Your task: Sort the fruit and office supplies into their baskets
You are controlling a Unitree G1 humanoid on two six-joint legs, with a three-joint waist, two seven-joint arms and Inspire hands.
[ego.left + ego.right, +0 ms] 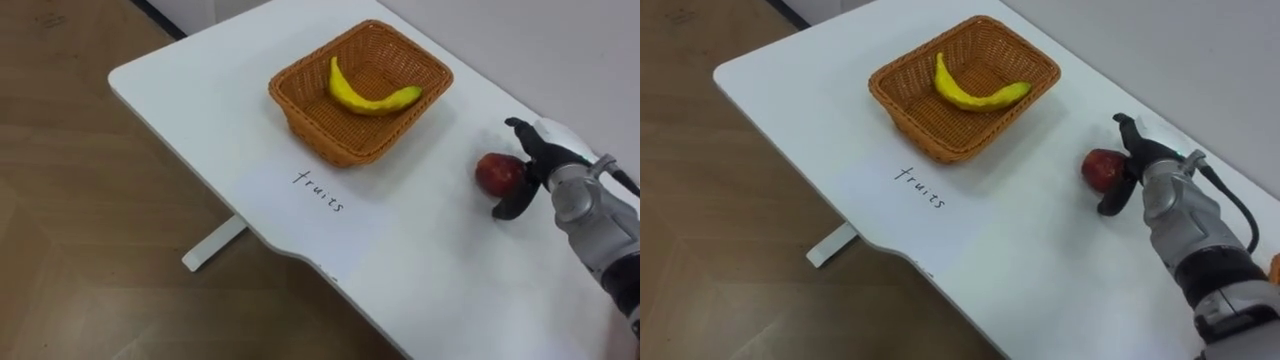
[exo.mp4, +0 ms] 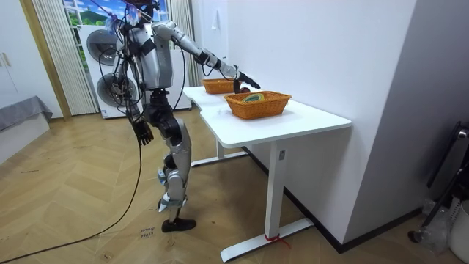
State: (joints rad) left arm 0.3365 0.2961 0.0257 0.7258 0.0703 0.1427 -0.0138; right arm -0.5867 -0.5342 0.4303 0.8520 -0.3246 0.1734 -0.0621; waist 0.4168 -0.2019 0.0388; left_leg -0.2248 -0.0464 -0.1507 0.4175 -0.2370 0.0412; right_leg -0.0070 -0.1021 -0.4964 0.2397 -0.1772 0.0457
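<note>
Right robot hand (image 1: 548, 160), on the counter (image 1: 200, 100) just right of the fruit basket (image 1: 300, 115), holds finger and thumb open round the apple (image 1: 497, 172), which sits on its basket side.

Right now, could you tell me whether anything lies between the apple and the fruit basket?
Nothing visible does. The apple, not yet held by the open right hand, is separated from the basket by bare table; the basket holds one banana.
</note>
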